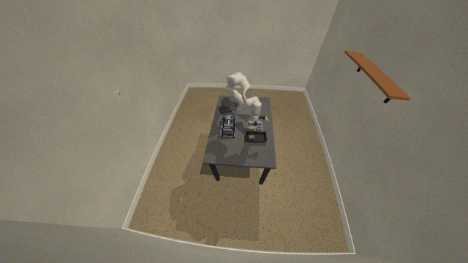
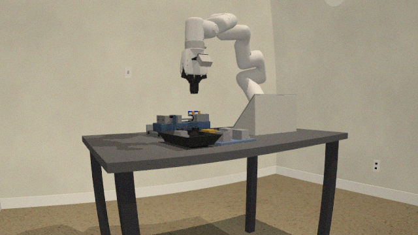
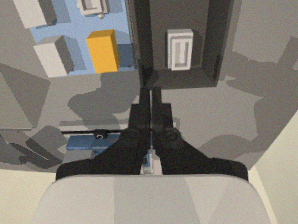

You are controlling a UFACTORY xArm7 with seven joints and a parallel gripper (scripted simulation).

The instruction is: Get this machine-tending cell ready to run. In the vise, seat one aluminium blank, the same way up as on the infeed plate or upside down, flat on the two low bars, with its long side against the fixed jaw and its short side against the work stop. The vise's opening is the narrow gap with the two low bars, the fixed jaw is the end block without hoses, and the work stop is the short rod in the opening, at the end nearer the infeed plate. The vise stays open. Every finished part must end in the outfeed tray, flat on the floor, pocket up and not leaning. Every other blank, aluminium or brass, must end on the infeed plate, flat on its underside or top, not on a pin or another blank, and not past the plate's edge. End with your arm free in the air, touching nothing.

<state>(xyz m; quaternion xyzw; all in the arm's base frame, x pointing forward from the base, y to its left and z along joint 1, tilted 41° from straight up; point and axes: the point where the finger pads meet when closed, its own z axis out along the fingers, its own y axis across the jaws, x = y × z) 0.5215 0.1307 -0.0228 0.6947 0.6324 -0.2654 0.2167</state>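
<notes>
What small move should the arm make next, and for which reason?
Probably open the gripper: its fingers are shut on nothing, high above the table, while an aluminium blank lies on the infeed plate, not yet in the vise.

The closed, empty gripper hangs well above the vise and what looks like a dark tray.
</notes>
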